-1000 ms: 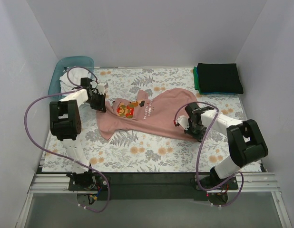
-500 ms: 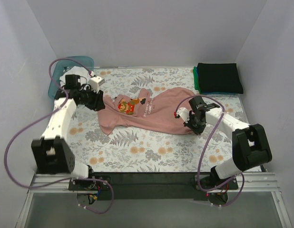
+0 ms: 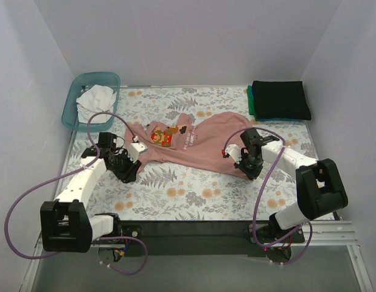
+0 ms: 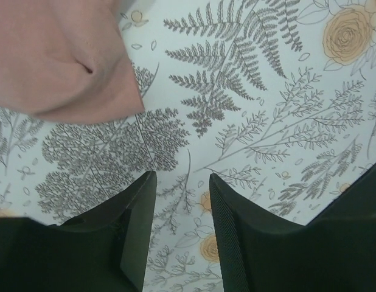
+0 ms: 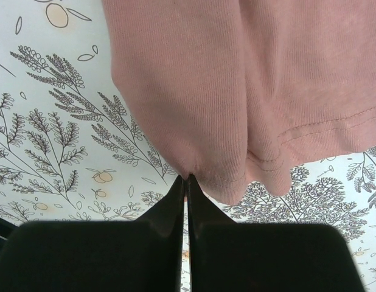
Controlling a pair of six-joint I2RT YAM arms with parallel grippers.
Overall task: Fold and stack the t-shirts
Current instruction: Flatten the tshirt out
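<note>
t-shirt of dusty-pink cotton (image 3: 197, 143) lies rumpled mid-frame on the floral-patterned table (image 3: 194, 194). right pincer (image 5: 186, 177), pressed together, pinches its edge. left pincer (image 4: 182, 177) is spread, holding nothing, below its lower-left corner.

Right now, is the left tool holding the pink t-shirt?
No, the left tool stands open over the floral table cover, and the pink t-shirt lies apart beyond its tips.

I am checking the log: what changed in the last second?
The left gripper let go of the pink shirt and drew back toward the near edge, open. The right gripper stayed shut on its edge. The folded stack and the basket did not move.
</note>
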